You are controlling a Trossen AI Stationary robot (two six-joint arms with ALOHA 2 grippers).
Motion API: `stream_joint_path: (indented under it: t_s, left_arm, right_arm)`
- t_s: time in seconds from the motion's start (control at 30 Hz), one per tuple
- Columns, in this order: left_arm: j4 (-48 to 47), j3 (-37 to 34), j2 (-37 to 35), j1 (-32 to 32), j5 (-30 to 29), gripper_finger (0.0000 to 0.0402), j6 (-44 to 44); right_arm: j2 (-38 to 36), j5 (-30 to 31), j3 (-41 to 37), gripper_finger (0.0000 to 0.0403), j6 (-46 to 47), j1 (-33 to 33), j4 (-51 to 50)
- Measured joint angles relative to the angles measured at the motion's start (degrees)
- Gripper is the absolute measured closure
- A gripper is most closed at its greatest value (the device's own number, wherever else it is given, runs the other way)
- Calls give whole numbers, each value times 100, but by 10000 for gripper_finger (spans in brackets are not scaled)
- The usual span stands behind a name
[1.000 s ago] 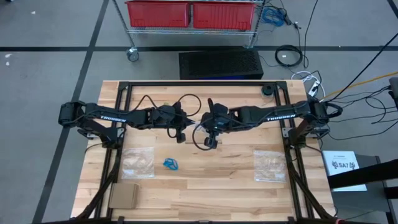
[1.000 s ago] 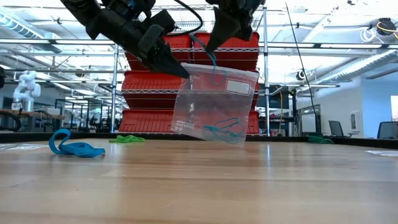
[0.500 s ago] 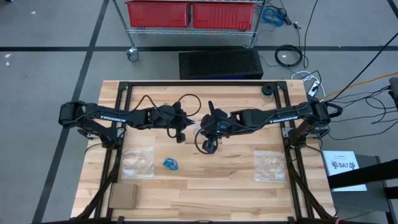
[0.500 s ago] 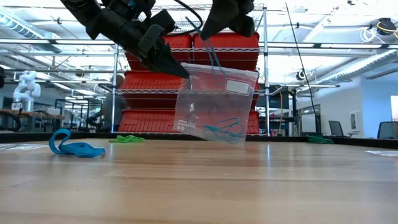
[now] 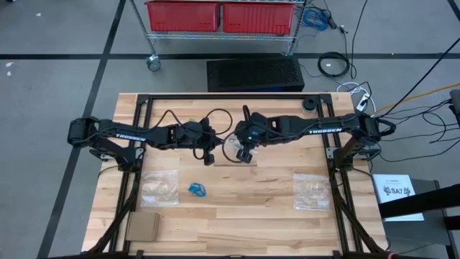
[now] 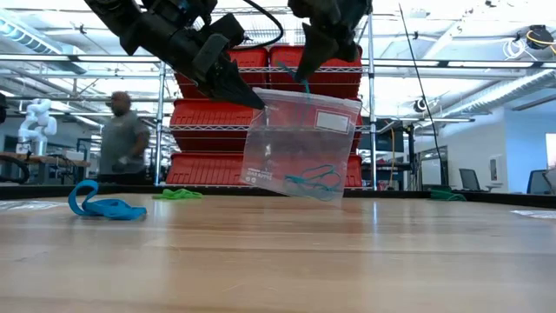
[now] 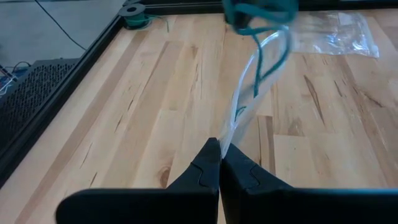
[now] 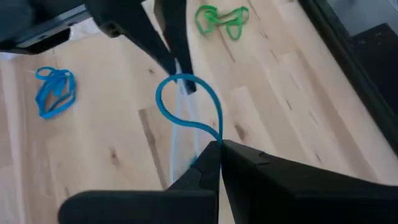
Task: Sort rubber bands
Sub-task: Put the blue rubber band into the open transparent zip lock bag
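Observation:
A clear plastic bag (image 6: 300,143) with teal rubber bands (image 6: 313,181) in its bottom hangs over the table's middle. My left gripper (image 6: 254,100) is shut on the bag's top corner. My right gripper (image 6: 306,76) is shut on one teal rubber band (image 8: 186,102) just above the bag's top edge. I cannot tell whether that loop reaches into the bag's mouth. A bright blue cluster (image 5: 197,189) lies nearer the front edge, and green bands (image 8: 222,18) lie farther back. My left gripper pinches the bag's top edge (image 7: 231,134) between its two fingers at the upper corner, coming from the table's left and slanting down. The bag hangs upright below the fingers. Whether its lower edge touches the table, I cannot tell. My right gripper pinches one end of the teal band's loop (image 8: 214,138) between its two fingertips, slanting down from the table's right. The rest of the loop sticks out past the fingertips, lifted clear, beside my left gripper's fingers (image 8: 174,59) at the bag's top edge.
Two more clear bags lie flat near the front, one left (image 5: 159,187) and one right (image 5: 312,191). A cardboard piece (image 5: 144,225) sits at the front left corner. A black frame (image 5: 215,98) runs around the table. A person (image 6: 117,143) stands in the room behind.
My right gripper, still shut on the teal band, has moved slightly toward the near edge and then back toward the far edge, ending over the bag's top edge. Less of the band now hangs below its fingers. The bag and my left gripper have kept still.

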Motion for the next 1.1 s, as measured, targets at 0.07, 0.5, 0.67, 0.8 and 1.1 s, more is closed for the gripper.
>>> stream_joint_path:
  t_s: [0.07, 0.5, 0.67, 0.8, 1.1]
  left_arm:
    - [0, 0, 0, 0, 2, 401, 0]
    - [2, 0, 0, -2, 24, 401, 0]
    - [-2, 0, 0, -2, 24, 401, -2]
    - [2, 0, 0, -2, 24, 401, -2]
    - [0, 0, 0, -2, 24, 401, 0]
  right_arm:
    - [0, -3, 0, 403, -58, -23, 39]
    - [117, -26, -154, 403, -7, 172, 89]
    - [202, -42, -247, 403, 84, 159, 83]
    - [241, -53, -249, 403, 87, 87, 35]
    - [245, -593, -249, 397, 239, -118, -147]
